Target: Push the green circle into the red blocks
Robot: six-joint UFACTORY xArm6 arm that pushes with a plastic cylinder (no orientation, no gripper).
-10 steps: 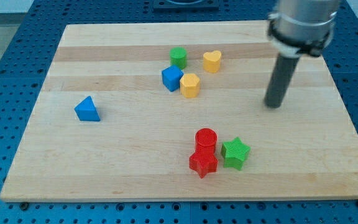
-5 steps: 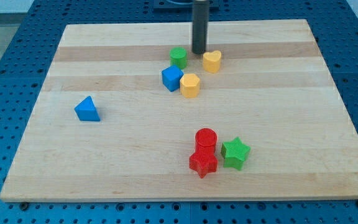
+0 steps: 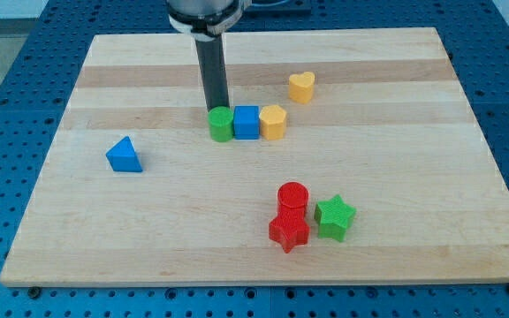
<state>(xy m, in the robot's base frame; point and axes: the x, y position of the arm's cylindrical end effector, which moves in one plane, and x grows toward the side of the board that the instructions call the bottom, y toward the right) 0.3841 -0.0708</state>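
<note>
The green circle (image 3: 221,124) stands near the board's middle, touching the left side of a blue cube (image 3: 246,122). My tip (image 3: 216,109) rests right at the green circle's top edge, touching it from the view's top. The red circle (image 3: 292,197) and the red star (image 3: 289,230) sit together lower down, to the view's right of the green circle.
A yellow block (image 3: 273,122) touches the blue cube's right side. A yellow heart (image 3: 301,87) lies above them. A green star (image 3: 335,216) sits right of the red blocks. A blue triangle (image 3: 124,155) lies at the left. The wooden board (image 3: 414,177) ends near every view edge.
My tip swept from the right across to the view's top of the green circle and pushed it down and left, beside the blue cube, which shifted slightly too.
</note>
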